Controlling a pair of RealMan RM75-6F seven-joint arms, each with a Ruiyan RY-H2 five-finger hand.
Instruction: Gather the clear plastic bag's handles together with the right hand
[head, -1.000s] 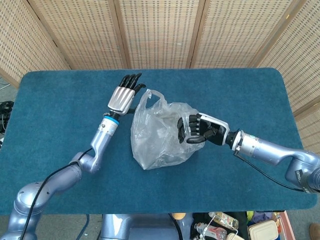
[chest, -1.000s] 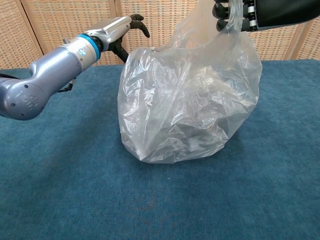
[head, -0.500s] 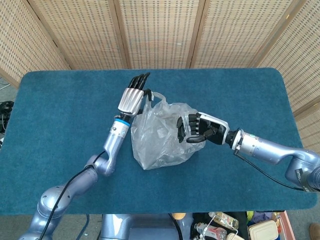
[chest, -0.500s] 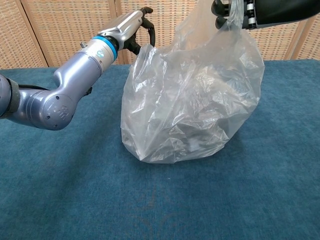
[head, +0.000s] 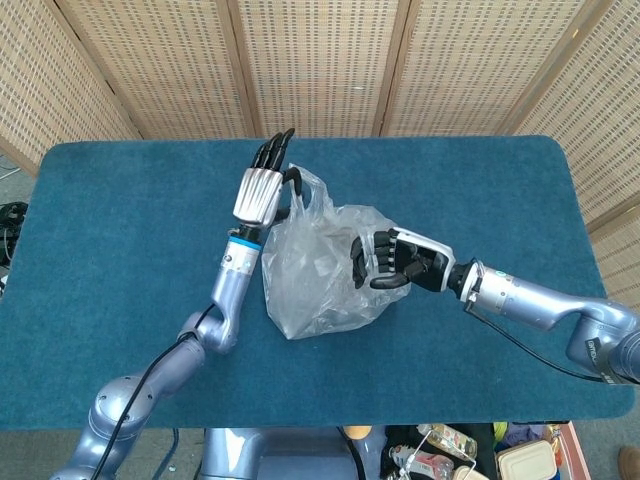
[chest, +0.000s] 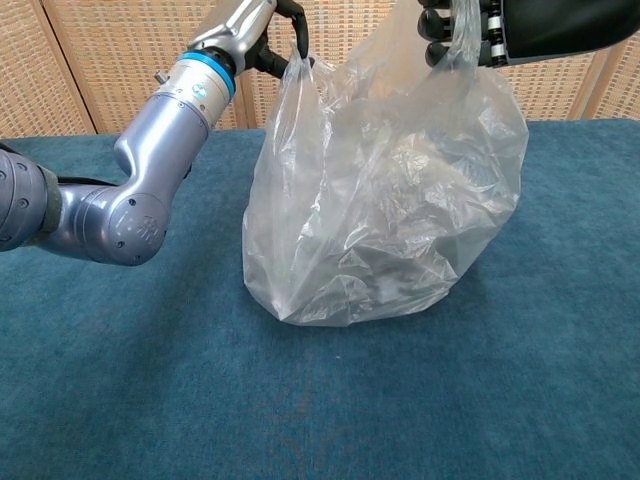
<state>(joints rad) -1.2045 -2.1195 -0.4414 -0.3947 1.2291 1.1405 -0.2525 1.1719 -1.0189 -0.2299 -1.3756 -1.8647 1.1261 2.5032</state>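
While right hand (head: 392, 260) grips one bag (head: 320, 270) handle, left hand (head: 265, 185) hooks the other w/ its index finger.

My head view looks steeply down from above, whole bench (head: 120, 200) in frame, wicker screen (head: 320, 60) at far edge. My chest view sits low, near bench level, facing same screen, close in. Both views share clear plastic bag (head: 320, 270) at centre.
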